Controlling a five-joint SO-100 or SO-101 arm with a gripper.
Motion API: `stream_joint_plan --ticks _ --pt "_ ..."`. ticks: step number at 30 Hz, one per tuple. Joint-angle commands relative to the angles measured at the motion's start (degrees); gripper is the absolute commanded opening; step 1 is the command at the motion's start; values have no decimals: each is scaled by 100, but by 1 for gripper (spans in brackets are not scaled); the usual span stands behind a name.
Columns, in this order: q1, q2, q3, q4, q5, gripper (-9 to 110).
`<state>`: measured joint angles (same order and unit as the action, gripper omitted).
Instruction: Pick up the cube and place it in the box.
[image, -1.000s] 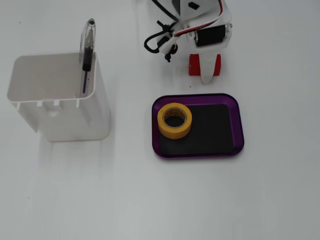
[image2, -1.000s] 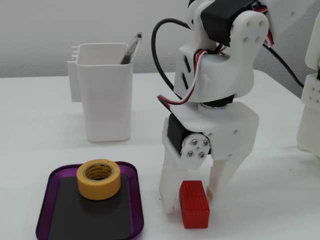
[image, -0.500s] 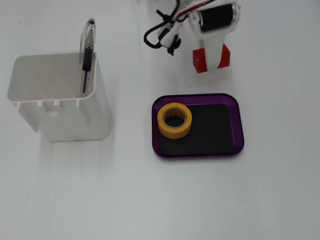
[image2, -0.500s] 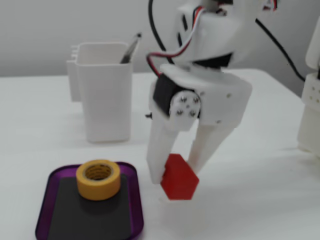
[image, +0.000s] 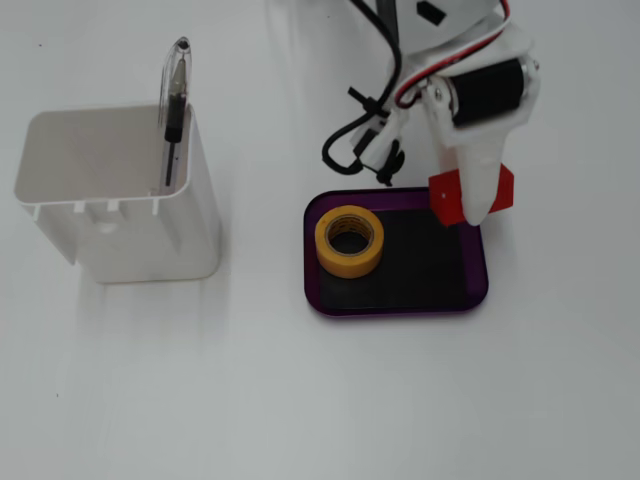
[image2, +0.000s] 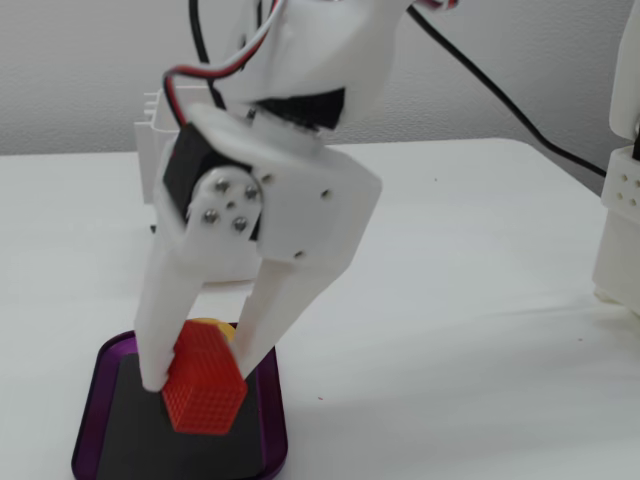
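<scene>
The red cube (image: 449, 198) is held between the white gripper's fingers, just above the purple box's far right corner. In a fixed view the cube (image2: 205, 385) sits between two white fingers (image2: 270, 320) over the box's black floor. The gripper (image: 478, 205) points down and is shut on the cube; it also shows in a fixed view (image2: 200, 385). The box (image: 480, 295) is a shallow purple tray; its rim also shows in a fixed view (image2: 92, 425). The cube does not touch the floor.
A yellow tape roll (image: 350, 241) lies in the box's left half. A taller white container (image: 140, 215) with a pen (image: 174, 110) stands to the left. Black cables (image: 365, 130) hang behind the box. A white stand (image2: 620, 200) is at the right edge.
</scene>
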<state>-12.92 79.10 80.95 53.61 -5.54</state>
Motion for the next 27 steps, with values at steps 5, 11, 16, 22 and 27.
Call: stream_joint_plan --ticks 5,11,16,22,27 --pt "0 -844 -870 -35 26 -1" --pt "299 -1037 -888 -97 0 -1" --pt "413 -1037 -888 -26 -18 0" --pt "360 -844 -888 229 9 9" --pt "360 -246 -896 589 -18 15"
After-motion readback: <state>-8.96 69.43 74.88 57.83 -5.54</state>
